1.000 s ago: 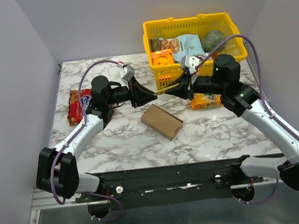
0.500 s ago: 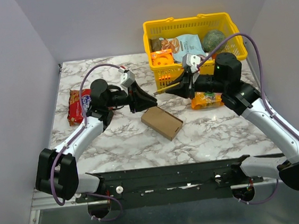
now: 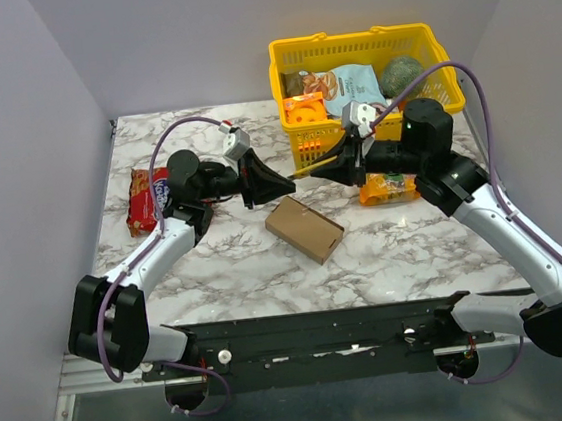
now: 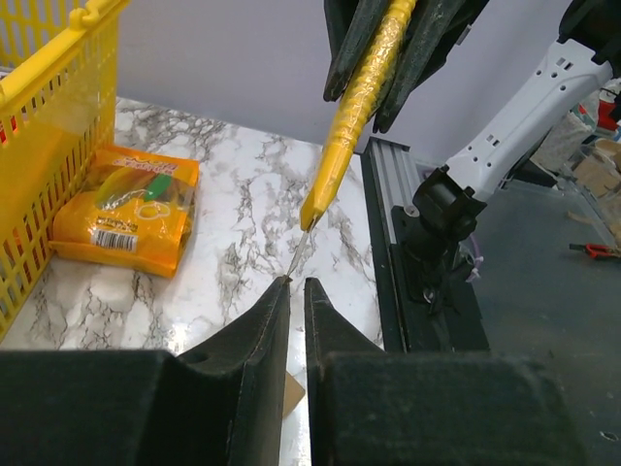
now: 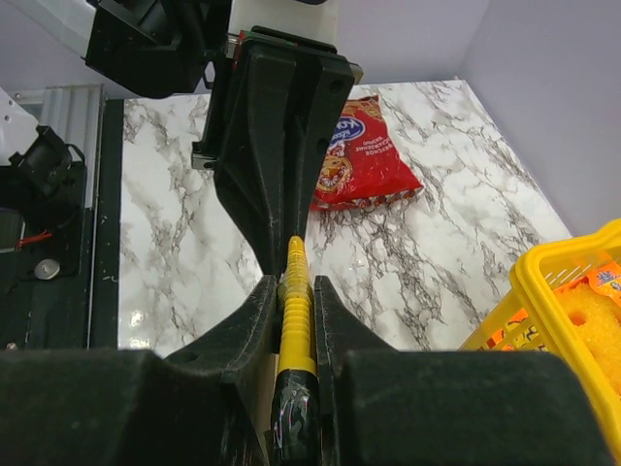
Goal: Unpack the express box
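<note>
On my desk (image 3: 217,267) a yellow basket (image 3: 349,36) stands at the far right corner, holding a blue bag (image 3: 353,84) and a round green thing (image 3: 402,74). An orange snack bag (image 3: 387,189) lies just before it, a red snack bag (image 3: 145,198) by the left edge. A yellow knife (image 4: 361,97) hangs above the middle.

No wording legible anywhere, red snack bag (image 5: 361,155) at the table's 9 o'clock with a blue-and-white logo too blurred to read, orange snack bag (image 4: 121,209) at 3 o'clock with a white barcode label (image 4: 110,239), digits unreadable
</note>
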`<state>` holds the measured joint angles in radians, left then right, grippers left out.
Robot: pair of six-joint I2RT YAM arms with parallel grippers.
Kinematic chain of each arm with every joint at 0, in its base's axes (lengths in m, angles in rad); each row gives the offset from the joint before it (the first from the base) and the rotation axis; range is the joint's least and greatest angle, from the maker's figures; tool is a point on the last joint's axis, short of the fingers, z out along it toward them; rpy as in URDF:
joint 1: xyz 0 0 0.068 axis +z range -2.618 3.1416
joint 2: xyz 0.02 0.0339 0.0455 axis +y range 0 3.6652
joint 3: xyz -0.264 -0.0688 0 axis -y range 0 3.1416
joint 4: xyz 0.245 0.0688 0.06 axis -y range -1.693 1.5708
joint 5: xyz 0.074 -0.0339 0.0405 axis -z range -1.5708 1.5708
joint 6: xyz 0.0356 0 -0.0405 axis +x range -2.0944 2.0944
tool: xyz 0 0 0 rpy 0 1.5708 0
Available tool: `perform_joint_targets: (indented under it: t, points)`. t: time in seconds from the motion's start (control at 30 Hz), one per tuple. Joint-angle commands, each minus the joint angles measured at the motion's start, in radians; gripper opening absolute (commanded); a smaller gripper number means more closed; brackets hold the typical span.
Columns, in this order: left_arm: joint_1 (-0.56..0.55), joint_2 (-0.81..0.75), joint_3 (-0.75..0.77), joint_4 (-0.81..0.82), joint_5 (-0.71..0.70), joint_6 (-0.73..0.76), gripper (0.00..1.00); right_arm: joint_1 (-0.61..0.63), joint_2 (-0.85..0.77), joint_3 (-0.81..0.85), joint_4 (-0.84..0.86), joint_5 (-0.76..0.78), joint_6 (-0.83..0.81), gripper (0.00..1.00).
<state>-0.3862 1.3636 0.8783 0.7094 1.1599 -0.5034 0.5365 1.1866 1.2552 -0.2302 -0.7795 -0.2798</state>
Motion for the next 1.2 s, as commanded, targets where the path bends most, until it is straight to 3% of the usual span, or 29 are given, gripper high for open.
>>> perform_joint_targets:
  t: [0.0,0.4,0.9,1.0,1.17]
  points:
    - [0.000,0.009,0.022,0.039,-0.015,-0.017,0.20,-0.003,0.005,0.007,-0.017,-0.021,-0.007,0.00]
    - [0.000,0.015,0.045,-0.111,-0.034,0.066,0.23,-0.003,-0.005,0.006,-0.015,0.005,-0.012,0.01]
    - [0.003,0.006,0.016,0.024,-0.014,-0.015,0.22,-0.003,0.008,0.001,-0.024,0.009,-0.012,0.00]
    - [0.003,0.009,0.021,0.024,-0.011,-0.015,0.19,-0.003,0.013,0.003,-0.024,0.009,-0.013,0.00]
    - [0.003,0.015,0.024,0.003,-0.008,-0.003,0.04,-0.003,0.016,0.007,-0.024,0.008,-0.012,0.01]
